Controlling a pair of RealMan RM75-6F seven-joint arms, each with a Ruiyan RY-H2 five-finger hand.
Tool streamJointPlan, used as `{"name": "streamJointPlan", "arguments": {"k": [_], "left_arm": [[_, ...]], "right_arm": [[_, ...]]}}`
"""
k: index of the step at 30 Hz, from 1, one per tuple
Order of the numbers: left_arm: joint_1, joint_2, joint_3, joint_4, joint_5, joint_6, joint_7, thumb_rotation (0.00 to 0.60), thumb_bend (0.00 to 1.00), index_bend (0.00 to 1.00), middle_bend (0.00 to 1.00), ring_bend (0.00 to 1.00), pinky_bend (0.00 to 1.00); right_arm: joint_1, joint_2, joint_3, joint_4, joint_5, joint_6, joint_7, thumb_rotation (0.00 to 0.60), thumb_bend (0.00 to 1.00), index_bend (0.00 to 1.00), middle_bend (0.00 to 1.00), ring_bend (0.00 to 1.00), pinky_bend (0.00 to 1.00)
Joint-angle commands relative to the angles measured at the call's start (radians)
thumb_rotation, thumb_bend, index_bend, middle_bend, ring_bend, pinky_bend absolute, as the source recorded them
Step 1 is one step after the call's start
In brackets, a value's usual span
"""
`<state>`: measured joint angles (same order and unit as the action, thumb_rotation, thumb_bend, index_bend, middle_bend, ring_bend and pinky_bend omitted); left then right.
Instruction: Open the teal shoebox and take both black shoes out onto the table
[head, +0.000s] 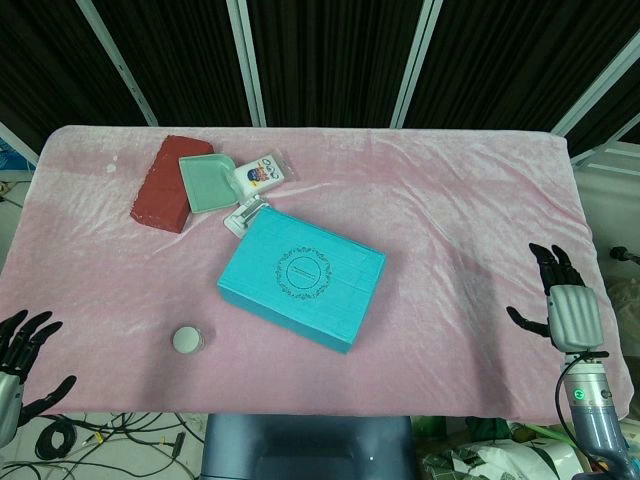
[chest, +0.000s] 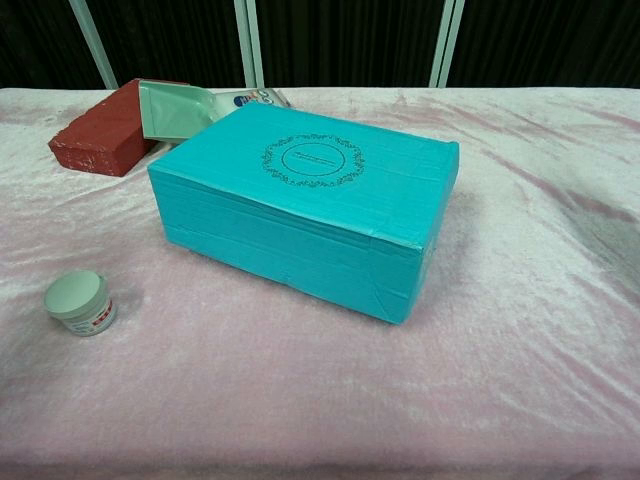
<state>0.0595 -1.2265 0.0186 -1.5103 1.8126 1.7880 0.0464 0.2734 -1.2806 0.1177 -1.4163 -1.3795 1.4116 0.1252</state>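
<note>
The teal shoebox (head: 302, 276) (chest: 310, 200) lies closed in the middle of the pink-covered table, turned at an angle, with an oval emblem on its lid. No shoes show; whatever is inside is hidden. In the head view my left hand (head: 22, 363) hovers at the table's front left corner, fingers spread, holding nothing. My right hand (head: 563, 300) stands at the front right edge, far from the box, fingers apart and empty. Neither hand appears in the chest view.
A red brick (head: 170, 182) (chest: 105, 128) lies at the back left, with a pale green dish (head: 207, 180) (chest: 175, 108) leaning on it and a small printed packet (head: 262, 174) beside. A small white-lidded jar (head: 187, 340) (chest: 80, 302) stands front left of the box.
</note>
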Motion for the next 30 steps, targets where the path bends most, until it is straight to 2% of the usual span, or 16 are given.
{"name": "streamJointPlan", "arguments": {"k": [1,7,10,13,18,24,30], "left_arm": [[-0.016,0.011,0.014,-0.028,-0.04,-0.057,0.037,0.6,0.0,0.22,0.18,0.1,0.18],[-0.023,0.016,0.01,-0.037,-0.042,-0.062,0.025,0.6,0.0,0.22,0.18,0.1,0.18],[-0.024,0.018,0.012,-0.045,-0.031,-0.056,0.026,0.6,0.0,0.22,0.18,0.1,0.18],[-0.022,0.021,0.014,-0.052,-0.021,-0.043,0.018,0.6,0.0,0.22,0.17,0.1,0.18],[-0.018,0.033,0.012,-0.061,-0.008,-0.019,0.012,0.6,0.0,0.22,0.17,0.1,0.18],[-0.005,0.047,0.015,-0.068,-0.01,0.003,-0.004,0.6,0.0,0.22,0.17,0.1,0.17],[0.008,0.049,0.018,-0.063,-0.021,0.012,-0.014,0.6,0.0,0.22,0.17,0.1,0.17]], "right_arm": [[-0.001,-0.005,0.004,0.008,-0.016,0.007,0.013,0.6,0.1,0.08,0.11,0.05,0.22],[0.004,-0.01,-0.004,0.023,-0.051,-0.001,0.035,0.6,0.09,0.08,0.11,0.04,0.22],[0.016,-0.021,-0.024,0.041,-0.092,-0.017,0.05,0.6,0.01,0.08,0.11,0.04,0.22],[0.034,-0.052,-0.035,0.077,-0.138,-0.02,0.05,0.6,0.0,0.08,0.1,0.04,0.22],[0.09,-0.16,-0.033,0.196,-0.21,-0.02,0.058,0.6,0.0,0.08,0.08,0.03,0.22],[0.18,-0.3,-0.022,0.387,-0.293,-0.007,0.098,0.6,0.0,0.08,0.07,0.03,0.22],[0.264,-0.4,-0.032,0.555,-0.352,-0.014,0.132,0.6,0.0,0.08,0.08,0.03,0.22]]}}
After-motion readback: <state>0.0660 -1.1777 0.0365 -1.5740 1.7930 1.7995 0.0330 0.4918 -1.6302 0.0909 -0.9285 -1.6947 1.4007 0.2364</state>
